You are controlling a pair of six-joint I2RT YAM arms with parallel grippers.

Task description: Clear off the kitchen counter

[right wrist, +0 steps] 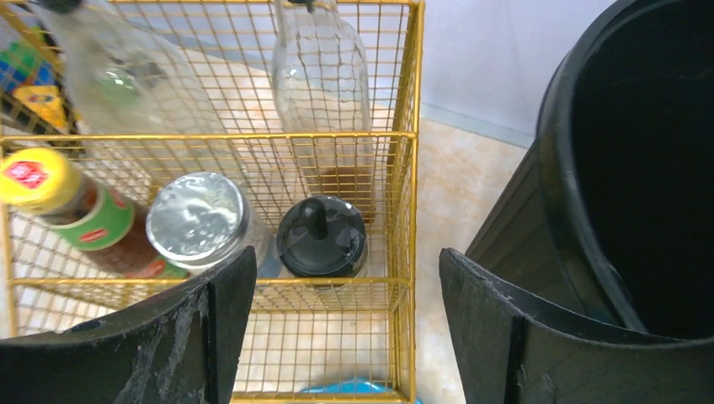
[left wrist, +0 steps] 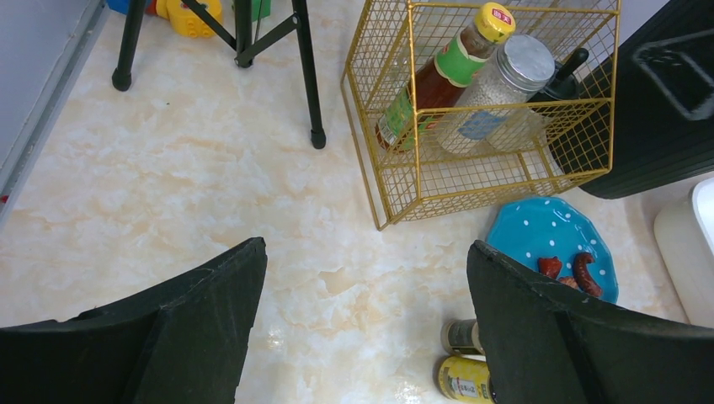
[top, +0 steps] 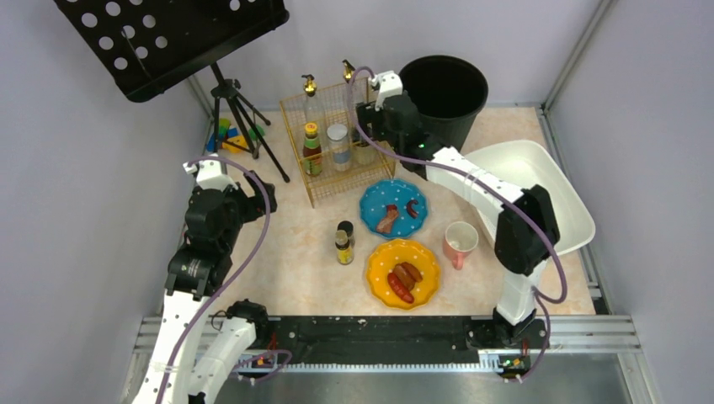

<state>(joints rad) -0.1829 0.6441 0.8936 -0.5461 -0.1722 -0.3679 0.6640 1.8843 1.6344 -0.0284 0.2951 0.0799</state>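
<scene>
I see right end effector (right wrist: 345, 261) wide open, empty, above rack (right wrist: 379, 135) | left end effector (left wrist: 366, 252) likewise, above bench (left wrist: 168, 194) near rack

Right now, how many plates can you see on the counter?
2 on the kitchen counter. A blue plate sits next to the gold wire basket, and a yellow plate sits beside the pink mug. None seem hidden.

Nothing legible: the yellow bottle cap (right wrist: 34, 178) (left of the right pincer (right wrist: 345, 282)) bears a red mark, too blurred.
</scene>
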